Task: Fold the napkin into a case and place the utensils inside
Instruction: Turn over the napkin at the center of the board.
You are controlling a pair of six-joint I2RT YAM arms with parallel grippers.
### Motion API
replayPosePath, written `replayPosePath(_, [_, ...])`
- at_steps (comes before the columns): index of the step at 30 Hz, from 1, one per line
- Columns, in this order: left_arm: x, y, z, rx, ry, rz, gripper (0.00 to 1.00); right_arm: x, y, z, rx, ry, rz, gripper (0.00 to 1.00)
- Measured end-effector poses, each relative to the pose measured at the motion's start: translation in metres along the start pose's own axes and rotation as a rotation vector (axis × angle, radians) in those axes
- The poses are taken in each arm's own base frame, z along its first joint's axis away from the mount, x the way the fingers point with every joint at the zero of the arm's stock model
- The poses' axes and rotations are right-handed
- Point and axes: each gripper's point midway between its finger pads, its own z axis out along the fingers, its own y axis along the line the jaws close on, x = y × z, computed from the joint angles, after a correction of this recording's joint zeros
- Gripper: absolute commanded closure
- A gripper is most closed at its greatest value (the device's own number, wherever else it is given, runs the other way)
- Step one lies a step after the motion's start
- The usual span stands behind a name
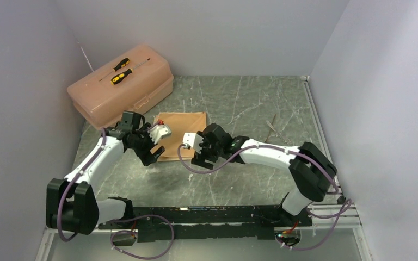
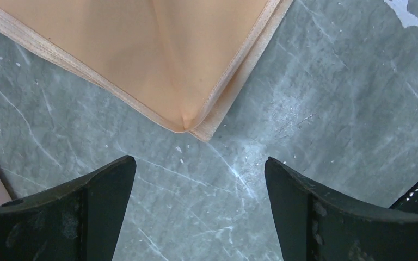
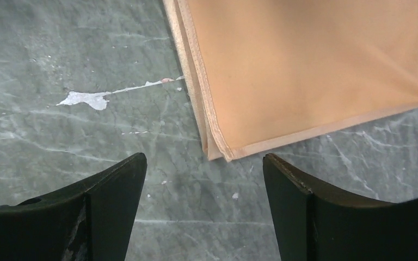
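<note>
As both arms bend inward in the top view, the left tool [image 1: 150, 156] and right tool [image 1: 200, 161] hang at the near corners of the folded peach-tan satin napkin [image 1: 180, 126]. A pink plastic toolbox [image 1: 147, 89] stands behind-left of it, with thin golden-brown metal utensils [image 1: 275, 129], faint, to its right. Each wrist view shows its tool wide open and empty, a napkin corner just beyond.

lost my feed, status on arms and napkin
left end effector, right end effector open, empty, at napkin corners. napkin folded flat. utensils aside, nothing blocking.
</note>
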Motion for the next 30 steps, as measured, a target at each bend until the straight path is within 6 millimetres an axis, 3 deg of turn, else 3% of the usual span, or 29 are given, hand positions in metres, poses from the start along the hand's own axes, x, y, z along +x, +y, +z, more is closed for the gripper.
replayPosePath(3, [0.001, 0.004, -0.001, 0.018, 0.016, 0.013, 0.06, 0.009, 0.004, 0.014, -0.023, 0.035, -0.014, 0.18])
replayPosePath(6, [-0.012, 0.023, -0.013, 0.011, -0.019, -0.022, 0.06, 0.019, 0.007, 0.026, -0.036, 0.062, -0.021, 0.2])
replayPosePath(11, [-0.019, 0.053, -0.031, -0.018, -0.094, -0.091, 0.06, 0.025, 0.003, 0.038, -0.018, 0.074, -0.05, 0.4])
replayPosePath(14, [-0.009, 0.047, -0.025, 0.023, -0.086, -0.091, 0.06, 0.033, 0.001, 0.046, -0.015, 0.107, -0.061, 0.45])
replayPosePath(20, [0.005, 0.027, -0.011, 0.106, -0.089, -0.026, 0.06, 0.028, -0.005, 0.053, -0.001, 0.103, -0.068, 0.47])
replayPosePath(30, [0.022, 0.004, 0.008, 0.119, -0.108, 0.267, 0.07, 0.029, -0.012, 0.055, 0.051, 0.102, -0.072, 0.58])
